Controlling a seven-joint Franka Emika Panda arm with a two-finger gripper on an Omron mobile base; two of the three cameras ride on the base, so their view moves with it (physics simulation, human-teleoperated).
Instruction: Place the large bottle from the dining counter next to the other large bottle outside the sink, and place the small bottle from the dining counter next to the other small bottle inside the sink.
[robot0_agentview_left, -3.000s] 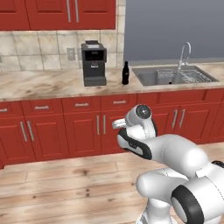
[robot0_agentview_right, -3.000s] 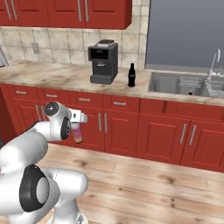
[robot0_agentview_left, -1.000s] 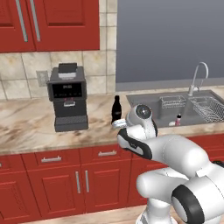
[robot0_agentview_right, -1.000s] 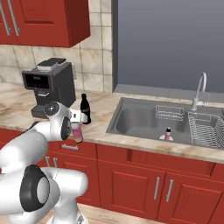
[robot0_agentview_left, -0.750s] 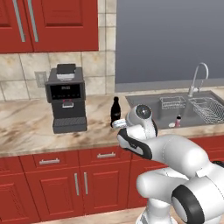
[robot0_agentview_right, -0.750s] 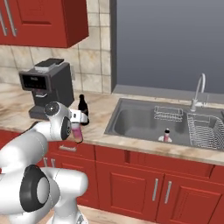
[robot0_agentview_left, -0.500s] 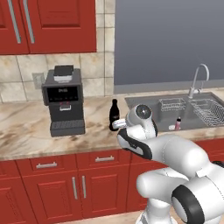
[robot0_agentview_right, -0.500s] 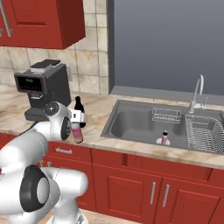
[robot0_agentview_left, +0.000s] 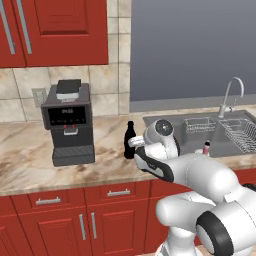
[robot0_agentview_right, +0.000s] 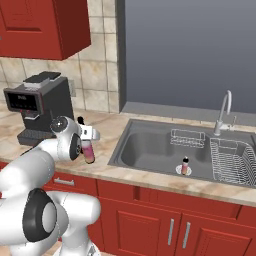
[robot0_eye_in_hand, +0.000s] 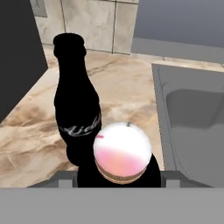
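My gripper (robot0_agentview_right: 89, 148) is shut on a small pink bottle (robot0_agentview_right: 89, 150) with a pale cap (robot0_eye_in_hand: 123, 154), held upright over the counter's front part, left of the sink (robot0_agentview_right: 121, 148). In the hand view my gripper (robot0_eye_in_hand: 122, 176) sits right in front of a large black bottle (robot0_eye_in_hand: 77, 101) that stands on the marble counter. That black bottle (robot0_agentview_left: 129, 140) is between the coffee machine and the sink, just beside my hand. Another small pink bottle (robot0_agentview_right: 185, 166) with a dark cap stands inside the sink basin (robot0_agentview_left: 206, 148).
A black coffee machine (robot0_agentview_left: 68, 122) stands on the counter at the left (robot0_agentview_right: 35, 107). A wire dish rack (robot0_agentview_right: 233, 161) fills the sink's right part, and the faucet (robot0_agentview_right: 225, 112) rises behind it. Red cabinets hang above and run below the counter.
The whole picture has shifted left and grown, so the base has driven right and nearer to the counter. My arm keeps the same pose with the pink bottle in the gripper.
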